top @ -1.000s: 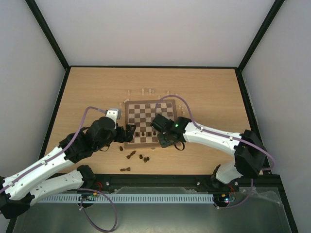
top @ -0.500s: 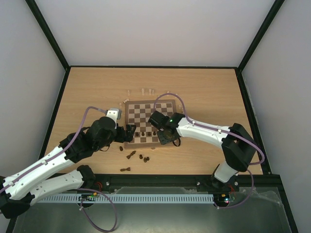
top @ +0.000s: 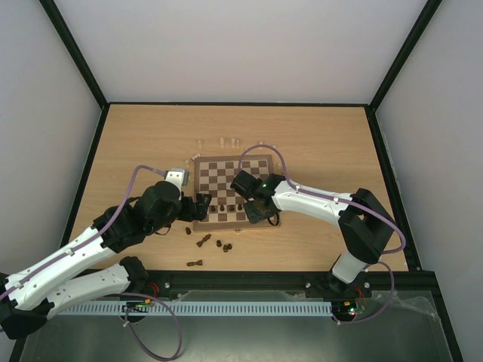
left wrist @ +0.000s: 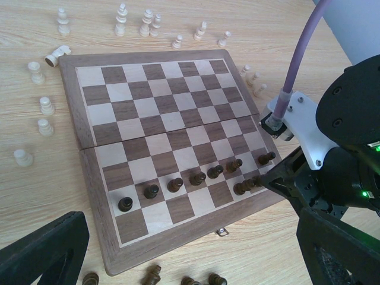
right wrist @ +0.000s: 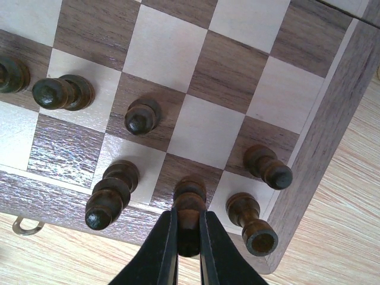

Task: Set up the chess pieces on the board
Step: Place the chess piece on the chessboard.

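The board (top: 226, 170) lies mid-table; it also shows in the left wrist view (left wrist: 154, 119) and the right wrist view (right wrist: 332, 119). A row of dark pawns (left wrist: 197, 177) stands on its second near row. My right gripper (right wrist: 189, 237) is shut on a dark chess piece (right wrist: 190, 205) that stands on a dark square of the near row, second from the right corner. In the top view my right gripper (top: 255, 216) is at the board's near right edge. My left gripper (left wrist: 190, 264) is open and empty, off the board's near left corner (top: 200, 207).
Loose dark pieces (top: 204, 240) lie on the table in front of the board, some on their sides (left wrist: 153, 274). Cream pieces (left wrist: 120, 18) stand beyond the far edge and along the left side (left wrist: 44, 126). Other dark pieces (right wrist: 252, 222) stand close beside the held one.
My right gripper has shifted slightly left along the board's near row, and its elbow has swung in. The left arm has not moved.
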{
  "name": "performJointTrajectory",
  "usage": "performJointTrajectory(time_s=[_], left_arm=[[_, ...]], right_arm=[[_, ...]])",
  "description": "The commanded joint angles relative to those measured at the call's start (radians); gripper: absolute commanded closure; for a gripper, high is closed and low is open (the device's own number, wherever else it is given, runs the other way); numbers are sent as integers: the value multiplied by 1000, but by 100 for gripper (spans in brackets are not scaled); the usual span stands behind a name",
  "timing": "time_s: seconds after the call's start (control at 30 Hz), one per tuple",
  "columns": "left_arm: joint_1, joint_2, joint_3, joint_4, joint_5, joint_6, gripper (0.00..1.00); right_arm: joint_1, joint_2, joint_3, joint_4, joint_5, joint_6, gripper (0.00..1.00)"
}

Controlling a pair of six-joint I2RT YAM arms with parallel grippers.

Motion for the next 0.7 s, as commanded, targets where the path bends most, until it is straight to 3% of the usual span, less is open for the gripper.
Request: performJointTrajectory(time_s=[0.0, 0.43, 0.67], left_arm=[[4, 2, -3, -15, -11, 7, 1], [5, 12, 3, -20, -10, 1, 1], [5, 49, 33, -60, 3, -28, 1]], right_arm=[[-8, 19, 18, -18, -13, -16, 93], [-9, -24, 32, -23, -11, -19, 75], [-9, -177, 22, -14, -13, -16, 62]])
